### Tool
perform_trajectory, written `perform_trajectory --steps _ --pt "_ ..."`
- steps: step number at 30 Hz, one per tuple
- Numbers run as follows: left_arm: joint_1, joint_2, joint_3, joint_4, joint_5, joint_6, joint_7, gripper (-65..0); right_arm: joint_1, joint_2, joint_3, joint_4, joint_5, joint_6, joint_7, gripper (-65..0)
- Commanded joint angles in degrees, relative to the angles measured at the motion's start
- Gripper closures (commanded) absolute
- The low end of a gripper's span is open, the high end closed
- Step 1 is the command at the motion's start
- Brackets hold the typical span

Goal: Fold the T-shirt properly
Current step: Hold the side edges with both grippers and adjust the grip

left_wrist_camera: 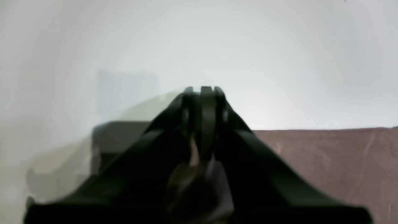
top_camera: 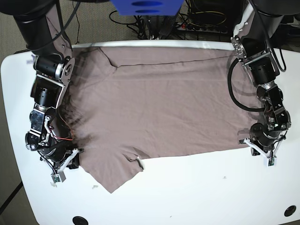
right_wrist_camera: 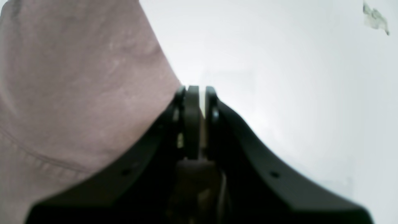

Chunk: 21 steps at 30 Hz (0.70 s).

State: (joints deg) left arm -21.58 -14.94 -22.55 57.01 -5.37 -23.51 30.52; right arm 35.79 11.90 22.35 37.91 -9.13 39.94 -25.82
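- White, rounded tabletop (top_camera: 187, 197) fills my base view, with a tangle of black cables (top_camera: 206, 18) on the floor beyond its far edge.
- Spread across it lies the plain mauve-brown short-sleeved T-shirt (top_camera: 164, 108) of thin, wrinkled fabric, reaching the far edge, with one sleeve pointing toward the near edge.
- My left gripper (top_camera: 263, 149) sits low at the shirt's edge on the base view's right. From its wrist camera the black jaws are pressed together with a sliver of fabric between them, so I read it as clamped on the T-shirt.
- My right gripper (top_camera: 70, 159) is down at the shirt's opposite side, by the sleeve. Its wrist view shows the jaws nearly together, cloth just beside them; I cannot tell whether fabric is pinched.
- Both wrist views are blurred.
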Motion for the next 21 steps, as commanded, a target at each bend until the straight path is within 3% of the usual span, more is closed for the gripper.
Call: perform_trajectory --steps 1,10,18,21 --pt "-1.1 -1.0 0.0 0.9 0.2 0.5 -0.3 -2.9 2.2 0.6 0.1 0.6 0.8 0.1 3.1 -4.6" --pt "-1.1 -0.4 -0.1 2.6 0.2 0.5 0.5 -2.5 2.5 0.4 0.0 -0.2 1.0 -0.3 7.2 -14.7" --pt "-1.3 -0.4 -0.1 3.1 0.2 0.4 0.8 -2.4 2.6 0.4 0.1 0.2 0.9 0.1 5.8 -11.0" --pt "-1.2 -0.5 -0.1 2.2 0.3 0.5 0.6 -2.1 2.5 0.3 -0.2 1.3 0.8 0.1 2.8 -6.8"
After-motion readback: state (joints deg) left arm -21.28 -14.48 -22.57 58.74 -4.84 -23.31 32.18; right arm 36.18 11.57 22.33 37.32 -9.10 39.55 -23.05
